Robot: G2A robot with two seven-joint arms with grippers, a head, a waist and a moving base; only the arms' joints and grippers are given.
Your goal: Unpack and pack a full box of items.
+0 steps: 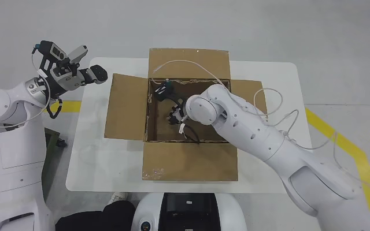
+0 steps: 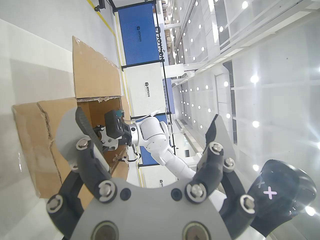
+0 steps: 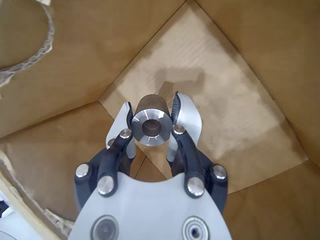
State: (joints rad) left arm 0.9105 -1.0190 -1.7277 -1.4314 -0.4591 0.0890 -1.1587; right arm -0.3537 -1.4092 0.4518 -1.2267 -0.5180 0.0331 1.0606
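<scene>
1. A white table (image 1: 87, 167) is seen from above. A yellow floor line (image 1: 324, 124) is visible past its right edge.
2. An open cardboard box (image 1: 191, 159) is set in the middle of the table, with its four flaps folded outward. Its brown inner walls (image 3: 250, 26) and floor are shown in the right wrist view. Its outer side and a raised flap (image 2: 32, 136) are shown in the left wrist view.
3. The right arm (image 1: 254, 130) is stretched from the near right side across the box, and its wrist is bent down into the opening.
4. The left gripper (image 1: 99, 73) is held by the table's far left corner, close beside the box's left flap. Its fingers (image 2: 82, 123) are spread wide, and nothing is held between them (image 2: 147, 116).
5. The right gripper (image 3: 152, 106) is lowered inside the box (image 1: 173, 115). Its fingers (image 3: 176, 106) are pressed against opposite sides of a metal cylinder.
6. The metal cylinder (image 3: 151, 126) is short and hollow, and its bored end is turned toward the wrist camera. It is held over the box floor near a corner. Whether it touches the floor cannot be told.
</scene>
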